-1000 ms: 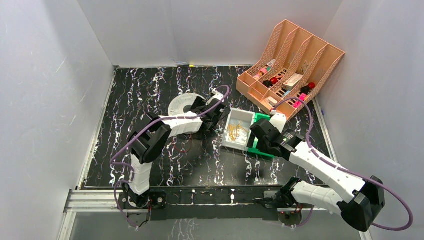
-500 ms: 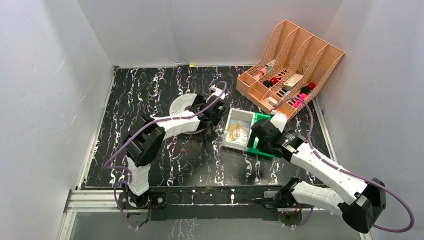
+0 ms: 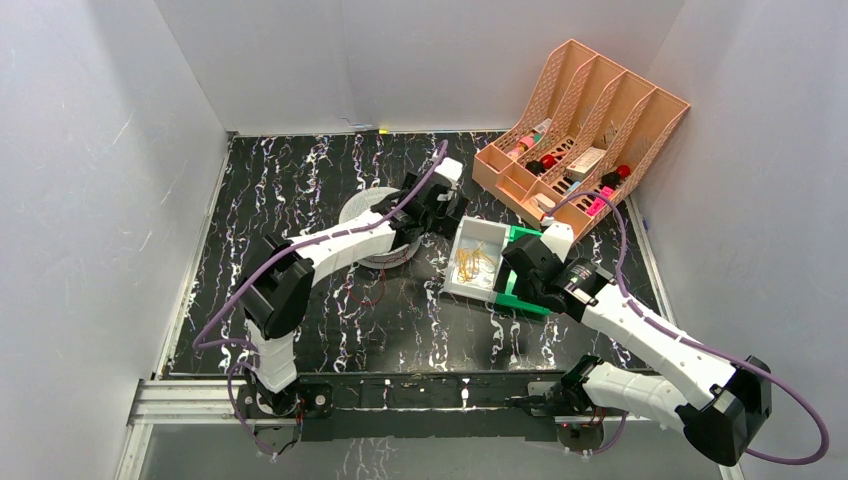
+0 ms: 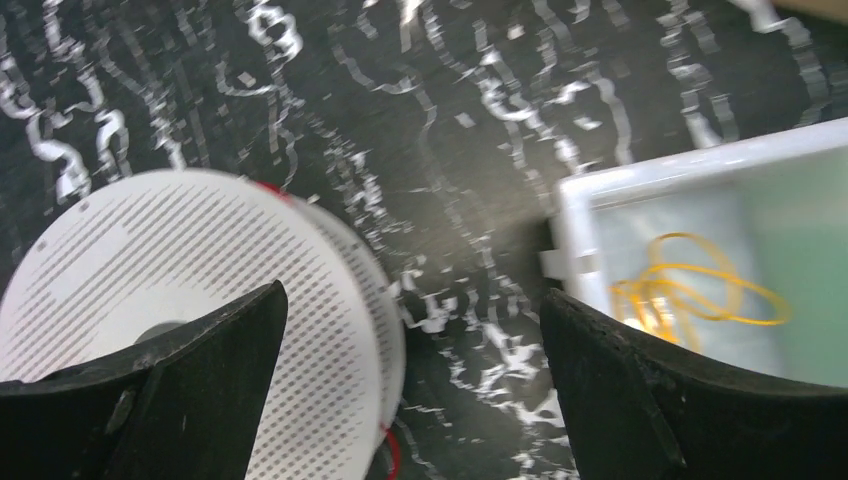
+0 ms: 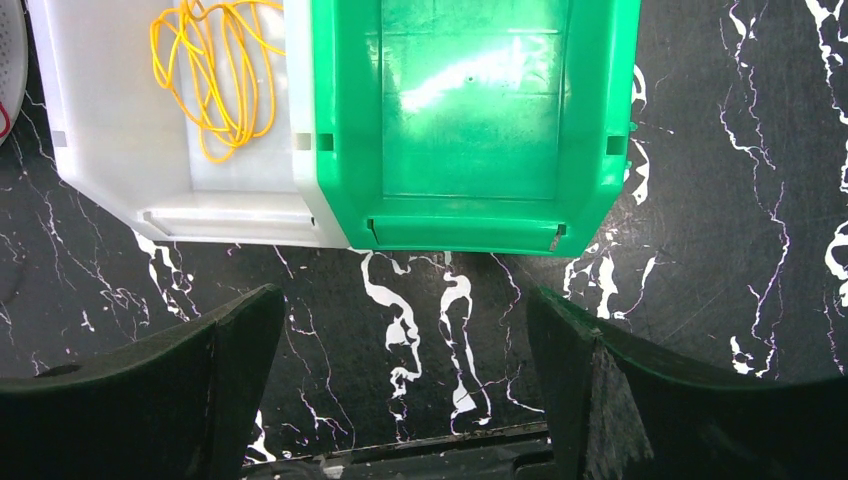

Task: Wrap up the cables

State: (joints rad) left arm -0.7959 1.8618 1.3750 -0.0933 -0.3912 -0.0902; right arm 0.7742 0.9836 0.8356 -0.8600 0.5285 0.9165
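Mid-bench, left gripper [image 4: 408,300] wide apart, empty, spool [image 4: 150,280] cut off, yellow cable [image 4: 640,300] blurred in white bin [image 4: 600,185], right gripper [image 5: 402,300] wide apart, empty.

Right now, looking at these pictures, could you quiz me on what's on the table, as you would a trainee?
1. True or false: the yellow cable lies in the green bin.
2. The left pincer and right pincer are: A both open, B both shut, C one open, one shut.
3. What does the green bin hold?
Key: 1 false, the yellow cable lies in the white bin; 2 A; 3 nothing visible.
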